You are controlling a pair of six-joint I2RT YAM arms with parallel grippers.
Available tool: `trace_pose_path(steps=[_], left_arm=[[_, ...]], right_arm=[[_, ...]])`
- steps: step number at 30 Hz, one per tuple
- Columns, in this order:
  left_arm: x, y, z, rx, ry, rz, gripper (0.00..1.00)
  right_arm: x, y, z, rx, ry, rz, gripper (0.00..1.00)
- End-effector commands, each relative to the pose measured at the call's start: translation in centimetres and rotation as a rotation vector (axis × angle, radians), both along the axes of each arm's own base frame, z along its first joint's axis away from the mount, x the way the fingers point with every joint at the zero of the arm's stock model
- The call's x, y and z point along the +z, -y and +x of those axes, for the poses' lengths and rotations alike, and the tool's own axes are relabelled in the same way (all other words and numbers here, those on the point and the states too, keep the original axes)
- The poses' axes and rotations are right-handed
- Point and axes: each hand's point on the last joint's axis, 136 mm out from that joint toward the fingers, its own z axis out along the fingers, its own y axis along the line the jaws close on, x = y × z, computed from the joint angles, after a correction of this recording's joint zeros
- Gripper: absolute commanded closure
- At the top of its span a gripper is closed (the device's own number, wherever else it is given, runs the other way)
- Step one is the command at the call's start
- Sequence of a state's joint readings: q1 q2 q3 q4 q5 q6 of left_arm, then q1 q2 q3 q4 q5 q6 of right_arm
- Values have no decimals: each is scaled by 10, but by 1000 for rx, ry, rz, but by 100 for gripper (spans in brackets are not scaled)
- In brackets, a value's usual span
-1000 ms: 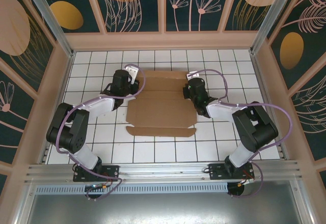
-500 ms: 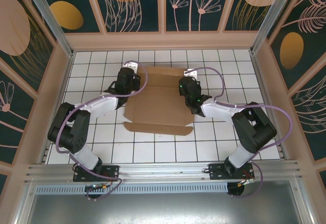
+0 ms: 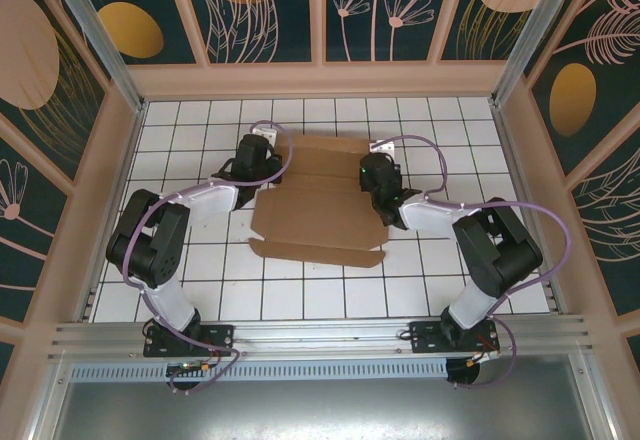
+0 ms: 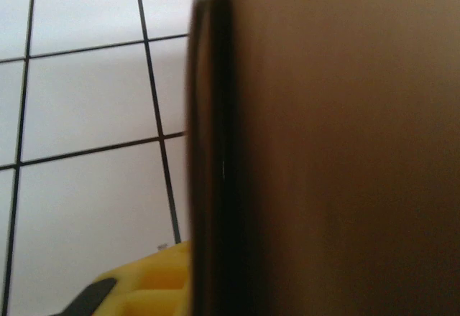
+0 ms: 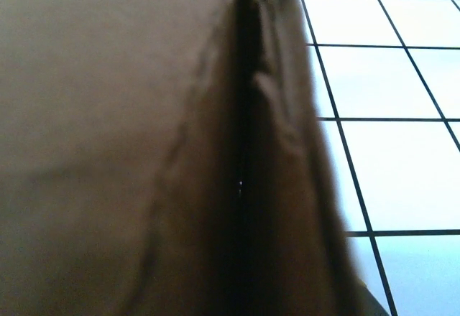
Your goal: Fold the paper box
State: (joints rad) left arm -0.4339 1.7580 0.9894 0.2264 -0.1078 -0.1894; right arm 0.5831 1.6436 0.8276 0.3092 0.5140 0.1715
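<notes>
Currently: paper box (image 3: 318, 210) lies mostly flat, middle of the tiled table (image 3: 200, 280). Left gripper (image 3: 262, 168) at its left side, right gripper (image 3: 374, 182) at its right; the right one grips, cannot tell if the left one does. Best to raise both sides evenly, along the creases.

No legible text or markings.

White tiled floor (image 3: 330, 295), dark grout, teal floral wall panels (image 3: 270, 10), pale frame (image 3: 320, 78), perhaps wood, metal rail (image 3: 300, 335) nearest.
</notes>
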Motion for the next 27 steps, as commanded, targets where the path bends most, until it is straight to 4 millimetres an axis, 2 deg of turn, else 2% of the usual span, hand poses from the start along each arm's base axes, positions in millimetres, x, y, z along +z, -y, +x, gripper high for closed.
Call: trace_pose_path(steps=[1, 2, 6, 12, 14, 18, 27], left_arm=[[-14, 2, -6, -11, -50, -22, 76], [-24, 0, -13, -12, -71, -16, 74], [-25, -5, -12, 8, -64, -8, 73], [-29, -16, -1, 76, -45, 37, 84], [-19, -16, 10, 104, -11, 35, 88], [-17, -26, 20, 182, 11, 58, 100], [-20, -41, 21, 283, 24, 78, 100]], right_arm=[[14, 1, 7, -19, 63, 74, 100], [15, 2, 8, -19, 65, 77, 100], [15, 1, 8, -9, 64, 85, 100], [15, -7, 7, 28, 55, 106, 100], [15, -11, 5, 38, 49, 111, 100], [20, -18, -2, 35, 49, 109, 100], [26, -31, -12, 18, 36, 90, 100]])
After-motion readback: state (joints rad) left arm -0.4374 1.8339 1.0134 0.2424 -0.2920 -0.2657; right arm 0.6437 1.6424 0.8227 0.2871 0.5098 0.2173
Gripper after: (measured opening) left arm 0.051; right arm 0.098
